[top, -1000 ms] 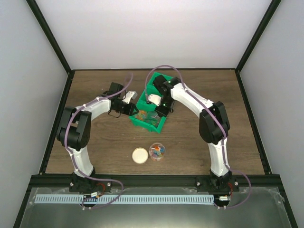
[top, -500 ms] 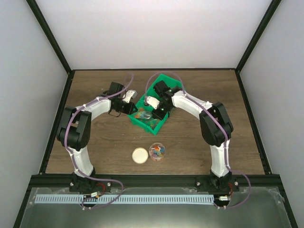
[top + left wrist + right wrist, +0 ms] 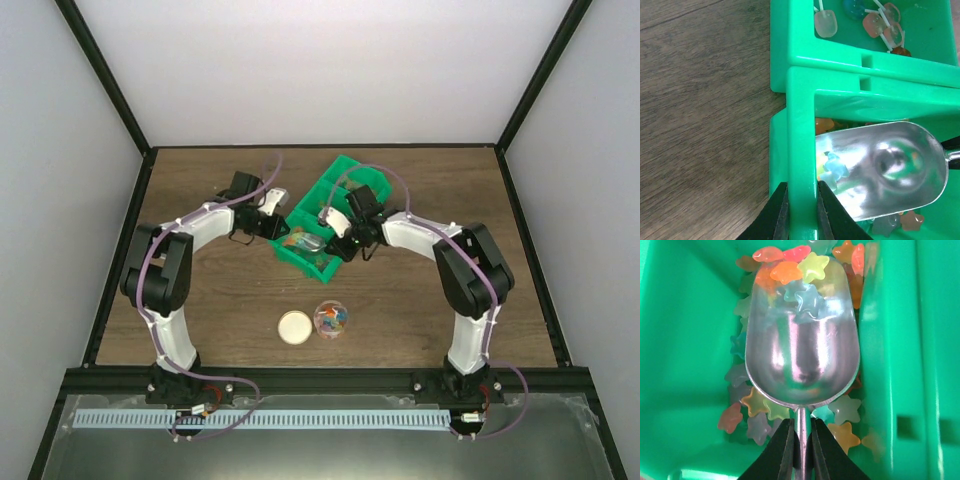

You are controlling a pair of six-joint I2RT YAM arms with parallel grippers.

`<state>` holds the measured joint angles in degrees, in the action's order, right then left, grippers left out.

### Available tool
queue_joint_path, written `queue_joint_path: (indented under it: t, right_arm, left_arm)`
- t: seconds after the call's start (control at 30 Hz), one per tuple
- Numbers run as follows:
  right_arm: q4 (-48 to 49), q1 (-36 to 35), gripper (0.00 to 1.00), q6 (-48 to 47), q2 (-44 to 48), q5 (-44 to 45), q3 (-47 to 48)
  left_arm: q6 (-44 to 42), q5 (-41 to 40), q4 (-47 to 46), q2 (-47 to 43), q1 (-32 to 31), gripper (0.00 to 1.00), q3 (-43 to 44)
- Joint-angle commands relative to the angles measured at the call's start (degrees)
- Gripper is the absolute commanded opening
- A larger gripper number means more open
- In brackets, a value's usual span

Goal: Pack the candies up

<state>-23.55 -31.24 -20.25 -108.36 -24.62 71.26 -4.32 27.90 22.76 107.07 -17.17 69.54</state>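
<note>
Your left gripper point(image 3: 801, 187) pinched the left wall of the bin point(image 3: 801, 125); your right gripper point(image 3: 799, 426) pinched the scoop point(image 3: 802, 350) by its handle. Candies point(image 3: 790, 269) lay in the bin's near compartment, some on the scoop.

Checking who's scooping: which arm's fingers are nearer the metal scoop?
Right. The right fingers hold the scoop in the green bin; the left fingers clamp the bin wall beside it.

Bin point(image 3: 800, 125) was bright green. Candies point(image 3: 790, 267) were translucent orange, red, yellow, pale blue and green. Scoop point(image 3: 802, 340) was mirror silver with green reflections. Table point(image 3: 700, 100) was brown wood grain. Lid point(image 3: 295, 327) was tan. Arm links point(image 3: 410, 230) were white.
</note>
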Motion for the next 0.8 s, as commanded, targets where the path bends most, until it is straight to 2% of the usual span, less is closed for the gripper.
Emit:
queue_joint_path:
  t: [0.0,0.53,0.67,0.77]
  right_arm:
    - [9.4,2.45,0.01,-0.11,4.02,-3.23,-6.13]
    - [19.65,5.65,0.01,-4.49,10.76,-11.03,-19.16]
    - [17.4,5.92,0.01,-5.62,8.92,-11.68,-15.89]
    - [18.09,7.37,0.01,-9.27,12.37,-13.71,-19.47]
  left_arm:
    - [0.45,4.19,3.16,2.53,-0.94,0.04,0.11]
    - [-0.64,3.61,5.36,2.0,0.0,0.05,2.49]
    - [-0.61,4.38,5.66,0.99,0.41,0.1,2.71]
    - [-1.07,5.13,6.16,-0.31,0.85,0.15,3.31]
